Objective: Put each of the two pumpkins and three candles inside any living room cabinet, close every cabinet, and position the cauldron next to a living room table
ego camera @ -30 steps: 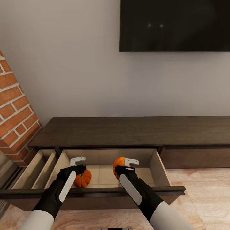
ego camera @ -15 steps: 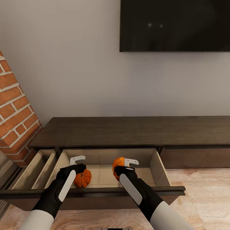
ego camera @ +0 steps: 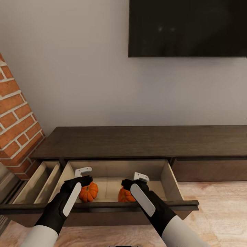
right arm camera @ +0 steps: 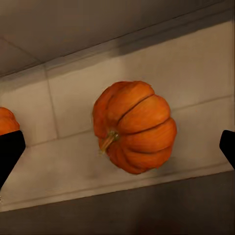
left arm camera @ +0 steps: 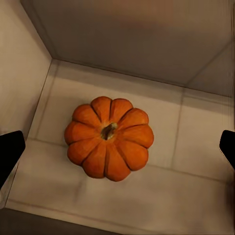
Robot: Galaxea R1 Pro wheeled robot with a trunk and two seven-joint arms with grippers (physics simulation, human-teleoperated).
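Note:
The long dark cabinet (ego camera: 137, 140) has its middle drawer (ego camera: 113, 206) pulled out. One pumpkin (ego camera: 88, 192) (left arm camera: 108, 138) sits upright on the drawer floor, just below my open left gripper (ego camera: 83, 175). The second pumpkin (ego camera: 125, 196) (right arm camera: 134, 127) lies tipped on its side, stem sideways, low in the drawer. My right gripper (ego camera: 134, 179) is just above it, open, its fingers wide apart and clear of it. The first pumpkin (right arm camera: 6, 120) also peeks in at the edge of the right wrist view. The candles, cauldron and table are out of view.
A second drawer (ego camera: 37, 181) stands open at the left, beside a brick column (ego camera: 17, 127). The drawer (ego camera: 209, 169) on the right is closed. A dark TV (ego camera: 187, 27) hangs on the wall above. Wood floor (ego camera: 216, 212) lies in front.
My right gripper has opened and let go of its pumpkin, which has dropped from between the fingers down into the drawer. The left arm and its pumpkin have stayed put.

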